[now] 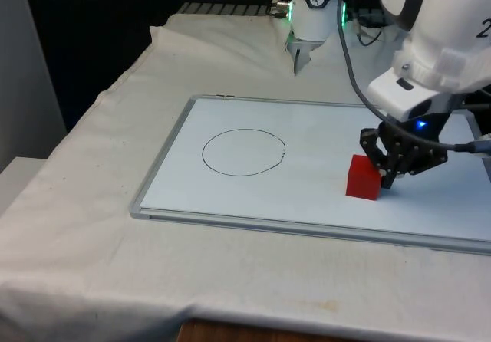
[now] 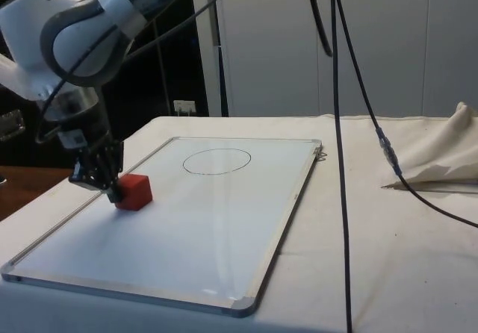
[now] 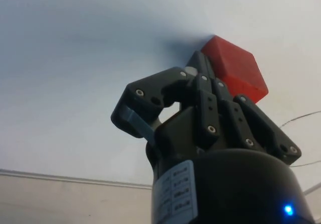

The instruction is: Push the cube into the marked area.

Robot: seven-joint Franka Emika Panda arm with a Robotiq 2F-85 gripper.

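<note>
Fingers [image 3: 200, 73] clenched, tips pressed against red cube [image 1: 363, 178] at cube's 3 o'clock, to shove it toward circle [image 1: 244, 152] on whiteboard [image 1: 230, 196].

A white cloth [image 1: 92, 204] covers the table, wrinkled and hanging over the near edge in the front view. A bare strip of brown wooden tabletop [image 1: 230, 333] shows under its hem. In the side view, thin black cables [image 2: 340, 124] hang down and trail across the cloth toward a crumpled fold of white fabric [image 2: 441, 157]. Behind the table there stand pale cabinet doors [image 2: 314, 42] and a small white wall socket [image 2: 184, 107].
</note>
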